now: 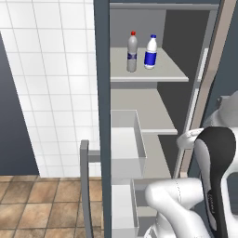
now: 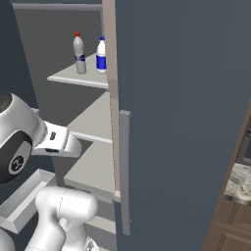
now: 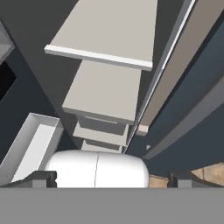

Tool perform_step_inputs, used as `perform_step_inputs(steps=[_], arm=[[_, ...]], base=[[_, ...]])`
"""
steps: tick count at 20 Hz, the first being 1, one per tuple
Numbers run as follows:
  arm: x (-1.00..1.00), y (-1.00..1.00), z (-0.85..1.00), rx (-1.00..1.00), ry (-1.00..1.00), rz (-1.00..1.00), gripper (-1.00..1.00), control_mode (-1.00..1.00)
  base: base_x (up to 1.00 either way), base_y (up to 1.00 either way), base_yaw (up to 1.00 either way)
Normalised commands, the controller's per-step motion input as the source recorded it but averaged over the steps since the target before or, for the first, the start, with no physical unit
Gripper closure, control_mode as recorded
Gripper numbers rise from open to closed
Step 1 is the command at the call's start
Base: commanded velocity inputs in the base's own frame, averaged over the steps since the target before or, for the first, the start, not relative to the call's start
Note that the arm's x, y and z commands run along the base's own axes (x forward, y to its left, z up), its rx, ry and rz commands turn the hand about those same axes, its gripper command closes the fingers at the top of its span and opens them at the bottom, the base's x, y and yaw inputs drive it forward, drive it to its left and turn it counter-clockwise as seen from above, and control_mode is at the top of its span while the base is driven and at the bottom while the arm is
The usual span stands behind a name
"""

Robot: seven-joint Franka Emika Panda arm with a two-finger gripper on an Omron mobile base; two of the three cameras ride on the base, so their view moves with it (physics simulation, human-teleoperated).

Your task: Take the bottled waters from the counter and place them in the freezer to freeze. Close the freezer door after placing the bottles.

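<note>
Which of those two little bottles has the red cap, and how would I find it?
Look inside the tall slate-blue freezer, on the upper pale grey shelf. Two small bottles stand there side by side. The red-capped bottle is the slimmer, greyer one; its neighbour, the blue-capped bottle, is whiter with a broad blue label.

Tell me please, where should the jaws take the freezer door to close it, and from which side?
Probably the grey bar handle on the freezer door. It stands upright along the door's free edge and sticks out from the flat panel, so the jaws could close across the bar, coming from the door's outer face. Both bottles already stand on the shelf.
</note>
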Motion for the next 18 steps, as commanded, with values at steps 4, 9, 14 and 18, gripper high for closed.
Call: perform_step_inputs(steps=[4, 9, 14, 18], arm=[[0.00, 0.00, -0.16, -0.15, 0.03, 0.01, -1.00, -1.00], [0.00, 0.00, -0.18, -0.06, 0.04, 0.00, -1.00, -1.00], [0.00, 0.00, -0.12, 0.02, 0.00, 0.00, -1.00, -1.00], [0.00, 0.02, -0.08, 0.07, 0.00, -0.01, -1.00, -1.00]], base=[[0.00, 0.00, 0.00], [0.00, 0.00, 0.00], [0.00, 0.00, 0.00], [0.00, 0.00, 0.00]])
